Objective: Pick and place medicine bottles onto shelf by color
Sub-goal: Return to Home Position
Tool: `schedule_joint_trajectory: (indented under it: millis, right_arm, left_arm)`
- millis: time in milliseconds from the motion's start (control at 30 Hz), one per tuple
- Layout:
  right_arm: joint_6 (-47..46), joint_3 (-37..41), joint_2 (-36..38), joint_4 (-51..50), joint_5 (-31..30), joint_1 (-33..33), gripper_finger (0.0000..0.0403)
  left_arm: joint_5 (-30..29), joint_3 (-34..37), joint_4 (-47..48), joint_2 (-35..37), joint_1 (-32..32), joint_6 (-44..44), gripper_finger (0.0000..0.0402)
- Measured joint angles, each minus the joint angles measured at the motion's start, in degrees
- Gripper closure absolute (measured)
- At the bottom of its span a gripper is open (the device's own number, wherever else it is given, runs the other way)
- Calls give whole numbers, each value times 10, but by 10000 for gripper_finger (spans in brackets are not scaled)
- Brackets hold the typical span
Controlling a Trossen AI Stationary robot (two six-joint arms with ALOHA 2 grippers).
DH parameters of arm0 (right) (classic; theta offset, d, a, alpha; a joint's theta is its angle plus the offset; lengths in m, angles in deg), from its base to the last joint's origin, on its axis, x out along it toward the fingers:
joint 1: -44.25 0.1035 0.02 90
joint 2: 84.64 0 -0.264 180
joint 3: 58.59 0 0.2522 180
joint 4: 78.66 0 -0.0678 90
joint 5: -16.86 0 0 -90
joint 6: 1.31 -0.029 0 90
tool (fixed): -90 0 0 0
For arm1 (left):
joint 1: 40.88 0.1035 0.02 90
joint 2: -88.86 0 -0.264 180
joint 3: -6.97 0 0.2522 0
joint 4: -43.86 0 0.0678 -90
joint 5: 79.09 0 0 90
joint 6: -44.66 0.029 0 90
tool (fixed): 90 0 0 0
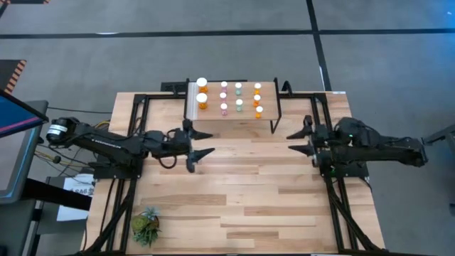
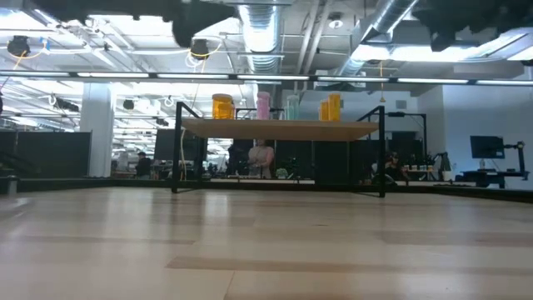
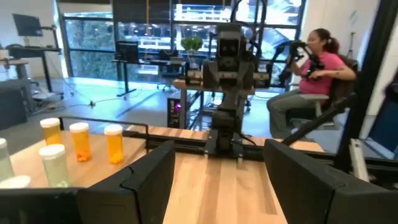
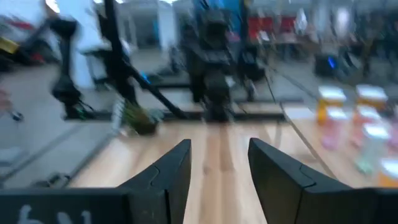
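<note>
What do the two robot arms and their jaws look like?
Both the left arm and right arm are matte black jointed links. The left carries small white lettering, a silver round cap at its base and a looping black cable; the right shows a small green light. Each ends in two black wedge-shaped jaws.
</note>
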Motion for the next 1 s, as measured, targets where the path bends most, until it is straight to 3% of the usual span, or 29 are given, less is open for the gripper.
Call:
schedule_joint_trajectory:
  millis: [200,600,800,1000]
  right_arm:
    - [4,35,58,55,-2,47,231]
    - [4,35,169,-27,-7,54,281]
    - [-2,38,198,-57,-19,54,309]
    - [2,78,197,-54,-20,53,328]
  left_arm:
    - [-4,80,-20,91,-10,0,178]
    - [20,211,-25,278,-10,19,238]
    - [21,274,-15,362,-10,6,293]
    - [32,320,-2,427,-10,-6,374]
